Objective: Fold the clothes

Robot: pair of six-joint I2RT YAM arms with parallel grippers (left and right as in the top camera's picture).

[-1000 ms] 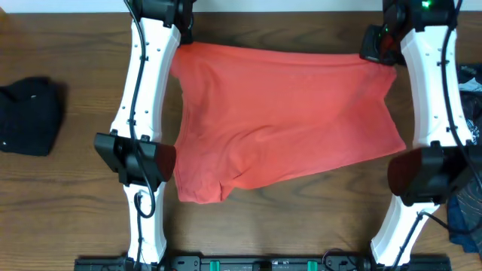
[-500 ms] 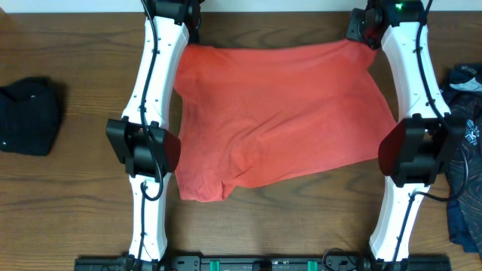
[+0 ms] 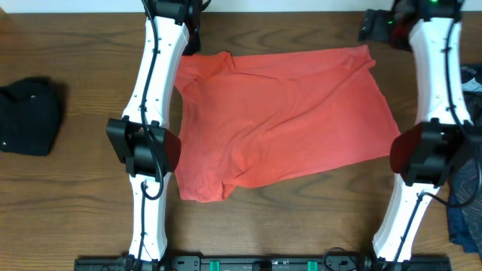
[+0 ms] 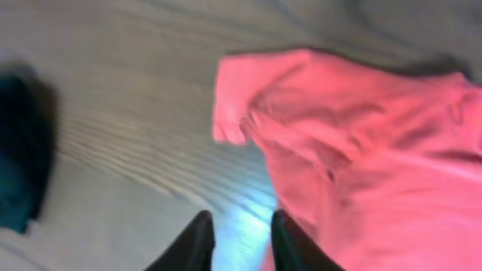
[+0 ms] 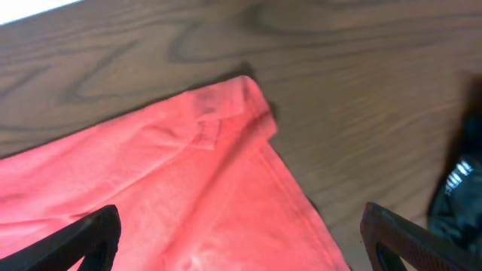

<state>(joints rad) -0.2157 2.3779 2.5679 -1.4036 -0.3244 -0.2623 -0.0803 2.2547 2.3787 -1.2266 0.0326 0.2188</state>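
The coral-red T-shirt (image 3: 279, 124) of the clothes lies spread across the table, creased, with its far edge down on the wood. My left gripper (image 3: 194, 39) hovers by the shirt's far left corner. In the left wrist view the gripper (image 4: 242, 242) stands slightly open, with bare table between its fingertips (image 4: 199, 239) and the shirt (image 4: 361, 150) just to their right. My right gripper (image 3: 374, 28) is beyond the far right corner. The right wrist view shows this gripper (image 5: 241, 245) wide open above the shirt corner (image 5: 226, 102), holding nothing.
A black garment (image 3: 30, 117) lies bunched at the table's left side, and it shows dark at the left edge of the left wrist view (image 4: 19, 158). Navy printed garments (image 3: 468, 203) are piled at the right edge. The table's far edge (image 3: 286, 7) runs just beyond both grippers.
Both grippers have opened and let go of the shirt's far edge, which has dropped flat onto the table. The right arm has drawn off beyond the corner.
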